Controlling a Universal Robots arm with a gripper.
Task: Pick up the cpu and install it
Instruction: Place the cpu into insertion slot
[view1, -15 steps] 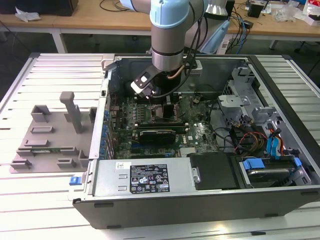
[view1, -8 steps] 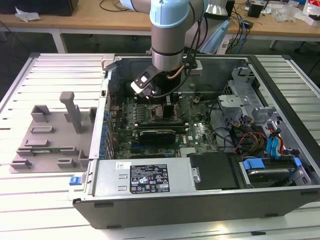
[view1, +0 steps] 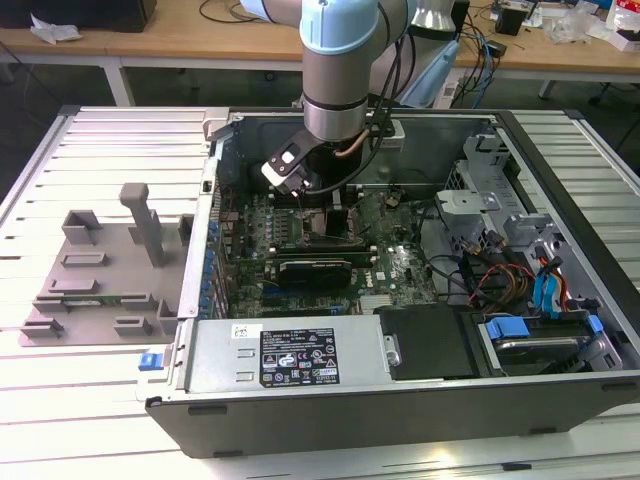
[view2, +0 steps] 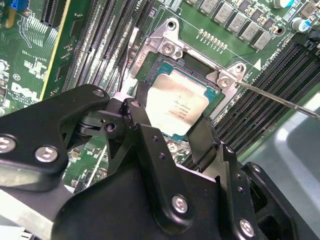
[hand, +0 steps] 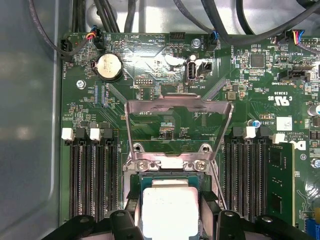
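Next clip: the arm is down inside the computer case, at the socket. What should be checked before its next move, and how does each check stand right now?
1. Hinged metal plate raised off the socket: ok.
2. Chip lined up within the socket: ok.
3. Chip lying flat and fully seated: cannot tell.
4. Gripper centred astride the chip: ok.
5. Thin lever rod lying clear of the chip: ok.
6. Cables clear of the socket: ok.
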